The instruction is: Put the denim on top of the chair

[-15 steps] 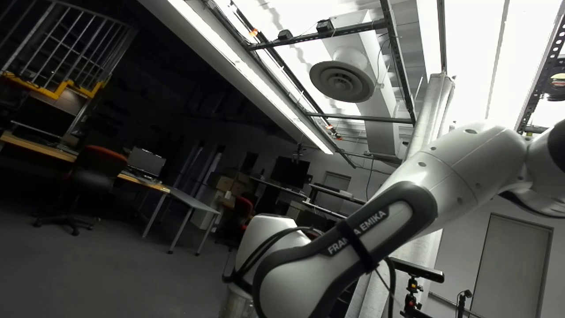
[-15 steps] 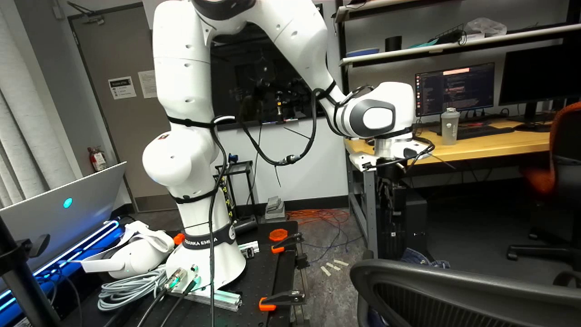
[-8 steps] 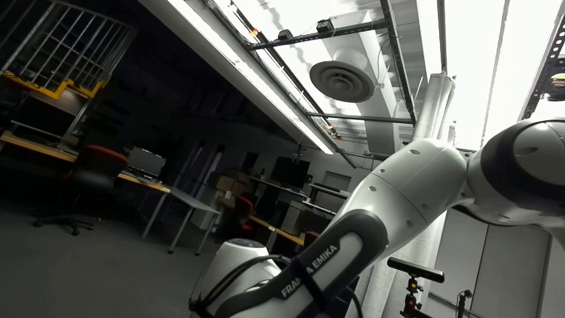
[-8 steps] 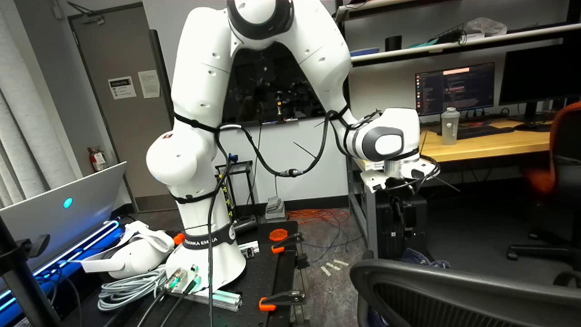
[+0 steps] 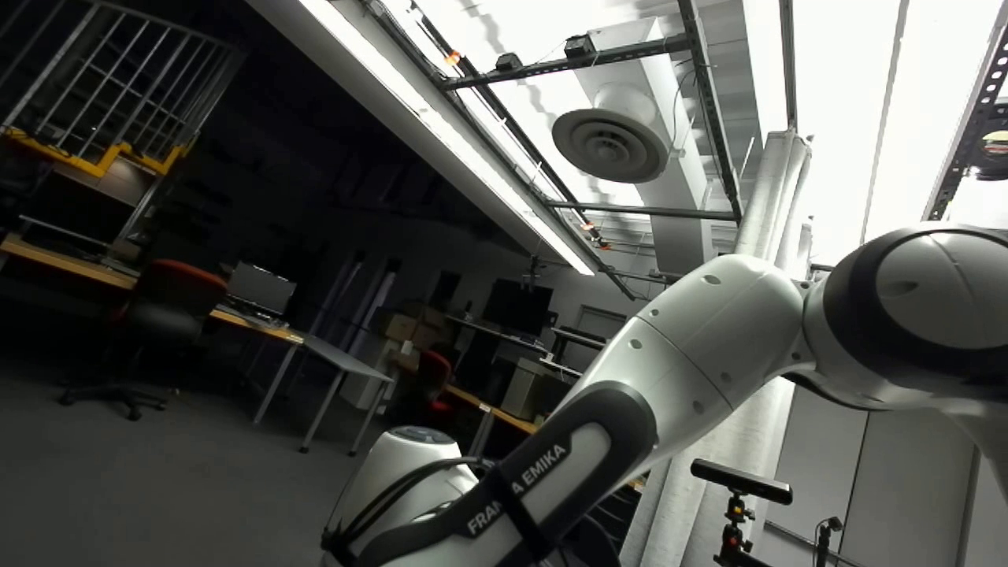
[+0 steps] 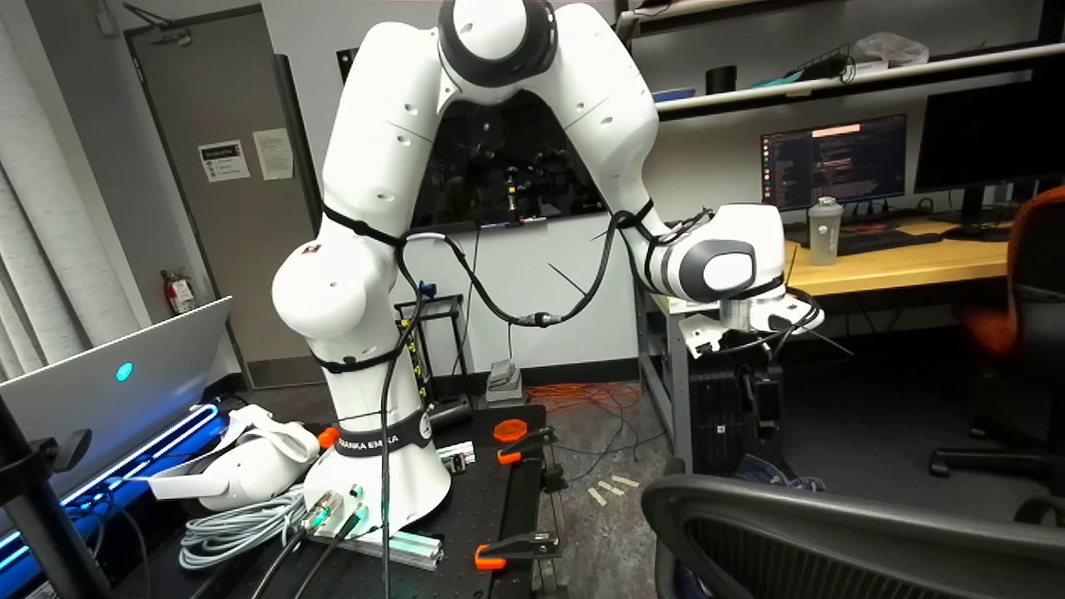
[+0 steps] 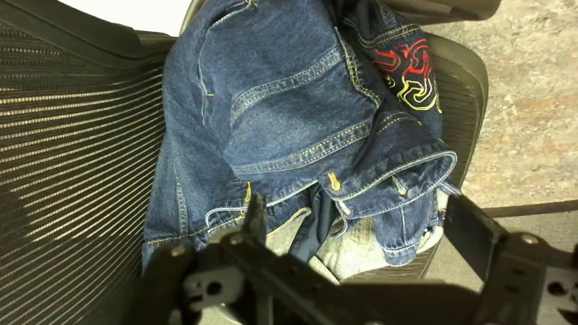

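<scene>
1. Fingers (image 7: pixel 472 234) of the end effector (image 7: pixel 355 203) stand spread wide, gripping nothing, above the bunched denim (image 7: pixel 280 104); whether the tips touch it I cannot tell.
2. Shallow closing could catch only a loose hem, which the denim's weight would likely pull free; too deep a descent could jam the tips against the seat (image 7: pixel 460 104) underneath.
3. Sideways drift could hook a finger on the mesh backrest (image 7: pixel 76 149) (its strands fill the left of the wrist view).
4. Too low a lift could drag the denim against the curved rim of the chair (image 6: pixel 832 507), which stands in front of it in an exterior view; a corner grip could let the rest slide to the floor (image 7: pixel 528 113).
5. As for looks, the denim lies crumpled on the seat, dark blue: nearest the fingers, turned hems, yellow-bound buttonholes and pale fabric (image 7: pixel 354 250), perhaps lining; farther off, paler double-stitched seams, then red and yellow embroidery (image 7: pixel 417 65) along one side.
</scene>
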Motion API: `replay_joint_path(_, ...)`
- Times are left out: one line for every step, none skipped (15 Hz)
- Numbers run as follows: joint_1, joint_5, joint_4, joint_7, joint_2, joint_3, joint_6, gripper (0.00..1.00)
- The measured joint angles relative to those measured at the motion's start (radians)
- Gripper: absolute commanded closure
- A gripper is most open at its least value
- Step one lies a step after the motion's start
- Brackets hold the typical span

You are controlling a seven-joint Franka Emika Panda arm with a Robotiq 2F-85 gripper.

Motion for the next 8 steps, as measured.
replay_joint_path(0.000,0.000,-0.001,-0.010,0.002,0.001,-0.001,0.00)
replay_joint_path(0.000,0.000,-0.001,-0.026,0.007,0.003,-0.004,0.00)
replay_joint_path(0.000,0.000,0.002,-0.047,0.015,0.006,-0.007,0.00)
replay_joint_path(0.001,-0.001,0.009,-0.070,0.027,0.008,-0.011,0.00)
replay_joint_path(0.001,-0.002,0.021,-0.092,0.043,0.009,-0.018,0.00)
replay_joint_path(0.001,-0.002,0.037,-0.116,0.061,0.009,-0.030,0.00)
replay_joint_path(0.001,-0.005,0.059,-0.138,0.083,0.009,-0.045,0.00)
replay_joint_path(0.002,-0.011,0.084,-0.155,0.105,0.008,-0.061,0.00)
